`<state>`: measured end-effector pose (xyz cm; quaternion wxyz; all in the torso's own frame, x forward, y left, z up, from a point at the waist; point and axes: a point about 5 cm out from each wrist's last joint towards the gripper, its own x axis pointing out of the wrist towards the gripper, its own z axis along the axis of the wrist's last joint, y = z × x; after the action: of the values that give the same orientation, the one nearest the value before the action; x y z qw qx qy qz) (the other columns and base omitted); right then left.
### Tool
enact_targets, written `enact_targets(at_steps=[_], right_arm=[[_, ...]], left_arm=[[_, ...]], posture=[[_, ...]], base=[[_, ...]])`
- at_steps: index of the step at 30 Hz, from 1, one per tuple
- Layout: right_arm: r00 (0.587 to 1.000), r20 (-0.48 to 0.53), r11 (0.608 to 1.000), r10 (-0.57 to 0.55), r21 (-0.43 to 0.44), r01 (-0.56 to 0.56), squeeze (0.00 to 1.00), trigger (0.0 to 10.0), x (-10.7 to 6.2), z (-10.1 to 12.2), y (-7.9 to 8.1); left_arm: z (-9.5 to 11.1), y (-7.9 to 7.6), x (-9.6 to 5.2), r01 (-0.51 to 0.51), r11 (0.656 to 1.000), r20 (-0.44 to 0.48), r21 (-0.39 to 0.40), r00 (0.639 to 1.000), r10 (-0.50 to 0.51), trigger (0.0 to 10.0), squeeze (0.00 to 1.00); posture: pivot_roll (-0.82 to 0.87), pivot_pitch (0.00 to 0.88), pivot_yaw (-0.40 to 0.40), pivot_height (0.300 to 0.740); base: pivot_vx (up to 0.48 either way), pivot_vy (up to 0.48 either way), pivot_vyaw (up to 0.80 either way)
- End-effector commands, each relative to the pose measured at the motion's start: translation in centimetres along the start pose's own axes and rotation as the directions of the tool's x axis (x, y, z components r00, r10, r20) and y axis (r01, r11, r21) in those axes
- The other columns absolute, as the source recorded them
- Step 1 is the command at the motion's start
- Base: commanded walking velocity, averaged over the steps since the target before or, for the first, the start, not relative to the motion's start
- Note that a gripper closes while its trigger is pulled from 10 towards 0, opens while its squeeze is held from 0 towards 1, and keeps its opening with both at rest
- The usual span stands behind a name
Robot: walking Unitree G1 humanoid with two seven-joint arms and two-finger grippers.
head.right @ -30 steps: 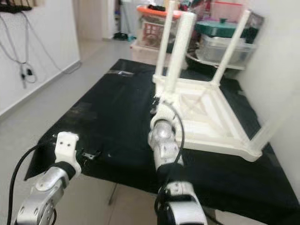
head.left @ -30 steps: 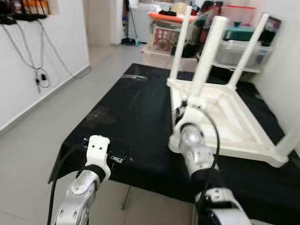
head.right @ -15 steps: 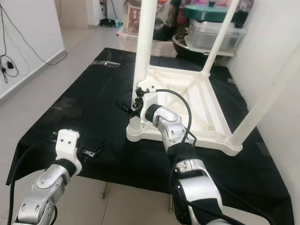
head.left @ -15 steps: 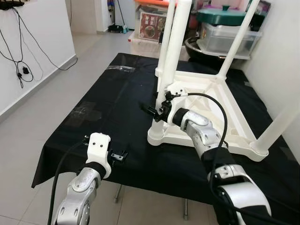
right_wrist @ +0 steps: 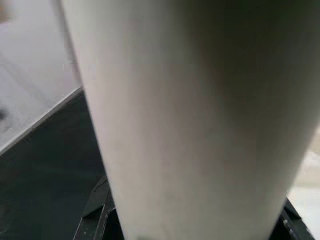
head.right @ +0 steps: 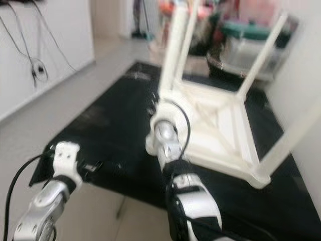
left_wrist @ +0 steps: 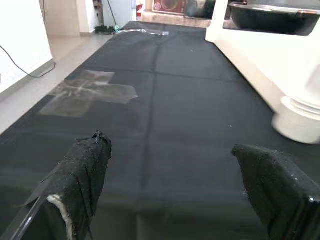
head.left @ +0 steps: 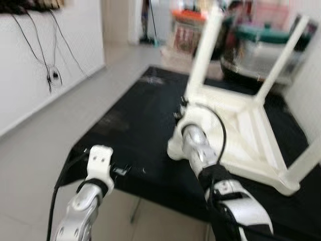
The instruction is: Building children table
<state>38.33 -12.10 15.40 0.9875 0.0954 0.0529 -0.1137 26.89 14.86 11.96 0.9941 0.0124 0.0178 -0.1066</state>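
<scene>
The upside-down white plastic children's table [head.left: 246,135] lies on the black cloth-covered tabletop [head.left: 135,120], and the right gripper [head.left: 181,106], fingers around its near round white leg [head.left: 203,55], could tip it if it pulls sideways, while the left gripper [left_wrist: 175,185] waits wide open.

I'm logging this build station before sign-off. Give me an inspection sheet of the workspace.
Surface: black cloth over a work table, a taped patch on it.
Job's things: white children table upside down, legs up.
Clutter: nothing seen on the cloth.
Grippers: left gripper open, hovering low at the cloth's near edge; right gripper at the near-left leg, which stands close between its fingers.
Cables: black cable looping over the right arm; wires on the wall.
Surroundings: tiled floor, storage boxes behind.
</scene>
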Motion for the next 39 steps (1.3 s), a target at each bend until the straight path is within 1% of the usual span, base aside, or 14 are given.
enact_targets(at_steps=[1, 3, 7, 8, 12, 13, 15, 22, 23, 30, 32, 34, 35, 39], right_arm=[[0.971, -0.201, 0.99, -0.133, 0.013, 0.138, 0.0, 0.0, -0.6, -4.0, -2.8], [0.982, -0.188, 0.998, -0.036, 0.039, 0.044, 0.0, 10.0, -1.3, -2.7, -1.6], [0.984, -0.178, 0.999, -0.003, 0.036, 0.01, 0.0, 10.0, -1.5, -2.2, -1.0], [0.987, -0.111, 0.992, 0.115, 0.055, -0.11, 1.0, 10.0, -1.7, -0.6, 0.5], [0.939, 0.01, 0.937, 0.345, 0.054, -0.345, 1.0, 10.0, -1.4, 3.0, 3.1], [0.861, 0.025, 0.86, 0.508, 0.048, -0.508, 0.0, 10.0, -1.0, 4.4, 3.8], [0.861, 0.025, 0.86, 0.508, 0.048, -0.508, 0.0, 10.0, -1.0, 4.4, 3.8], [0.51, -0.039, 0.501, 0.859, -0.138, -0.854, 0.0, 10.0, -1.2, 3.5, 3.6], [0.476, -0.072, 0.464, 0.876, -0.141, -0.875, 0.0, 1.6, -1.3, 2.8, 3.8], [0.403, -0.106, 0.394, 0.909, -0.101, -0.914, 0.0, 0.0, -2.0, 1.5, 4.8], [0.849, -0.156, 0.851, 0.504, -0.075, -0.519, 0.0, 0.0, 0.6, 0.2, 2.7], [0.849, -0.156, 0.851, 0.504, -0.075, -0.519, 0.0, 0.0, 0.6, 0.2, 2.7], [0.957, -0.196, 0.972, 0.215, -0.056, -0.229, 0.2, 0.0, 1.2, -1.0, 0.5], [0.969, -0.244, 0.999, -0.035, -0.043, 0.026, 0.0, 0.0, 0.2, -3.7, -1.3]], left_arm=[[0.2, -0.3, 0.2, 0.017, 1.0, -0.002, 0.0, 1.0, -0.017, 10.0, 0.0], [-0.1, -0.4, 0.0, 0.022, 1.0, -0.013, -0.006, 1.0, -0.022, 10.0, 0.0], [-0.3, -0.4, -0.1, 0.025, 1.0, -0.017, -0.006, 1.0, -0.026, 10.0, 0.0], [-0.2, -0.5, 0.0, 0.028, 1.0, -0.017, -0.007, 0.999, -0.028, 10.0, 0.0], [0.2, -0.2, 0.2, 0.025, 1.0, -0.008, -0.006, 1.0, -0.025, 10.0, 0.0], [0.3, 0.0, 0.1, 0.022, 1.0, -0.005, -0.006, 1.0, -0.022, 10.0, 0.0], [0.3, 0.0, 0.1, 0.022, 1.0, -0.005, -0.006, 1.0, -0.022, 10.0, 0.0], [0.2, 0.3, 0.5, 0.031, 0.999, -0.008, 0.007, 0.999, -0.031, 10.0, 0.0], [0.4, 0.3, 0.7, 0.032, 0.999, -0.003, 0.01, 0.999, -0.032, 10.0, 0.0], [0.7, 0.4, 0.7, 0.027, 1.0, 0.004, 0.008, 1.0, -0.027, 10.0, 0.0], [0.2, 0.5, 0.2, 0.025, 1.0, -0.01, 0.011, 1.0, -0.025, 10.0, 0.0], [0.2, 0.5, 0.2, 0.025, 1.0, -0.01, 0.011, 1.0, -0.025, 10.0, 0.0], [0.1, 0.5, 0.1, 0.024, 1.0, -0.015, 0.012, 1.0, -0.024, 10.0, 0.0], [0.2, 0.2, 0.3, 0.029, 1.0, -0.011, 0.011, 1.0, -0.029, 10.0, 0.0]], posture=[[0.12, 0.0, -0.119, 0.74], [0.11, 0.0, -0.115, 0.74], [0.11, 0.0, -0.115, 0.74], [0.11, 0.0, -0.112, 0.74], [0.12, 0.0, -0.112, 0.74], [0.12, 0.0, -0.112, 0.74], [0.12, 0.0, -0.112, 0.74], [0.12, 0.0, -0.098, 0.74], [0.13, 0.0, -0.101, 0.74], [0.13, 0.0, -0.103, 0.74], [0.12, 0.0, -0.101, 0.74], [0.12, 0.0, -0.101, 0.74], [0.12, 0.0, -0.1, 0.74], [0.13, 0.0, -0.101, 0.74]], base=[[0.0, 0.0, 0.0], [0.0, 0.0, 0.0], [0.0, 0.0, 0.0], [0.0, 0.0, 0.0], [0.0, 0.0, 0.0], [0.0, 0.0, 0.0], [0.0, 0.0, 0.0], [0.0, 0.0, 0.0], [0.0, 0.0, 0.0], [0.0, 0.0, 0.0], [0.0, 0.0, 0.0], [0.0, 0.0, 0.0], [0.0, 0.0, 0.0], [0.0, 0.0, 0.0]])
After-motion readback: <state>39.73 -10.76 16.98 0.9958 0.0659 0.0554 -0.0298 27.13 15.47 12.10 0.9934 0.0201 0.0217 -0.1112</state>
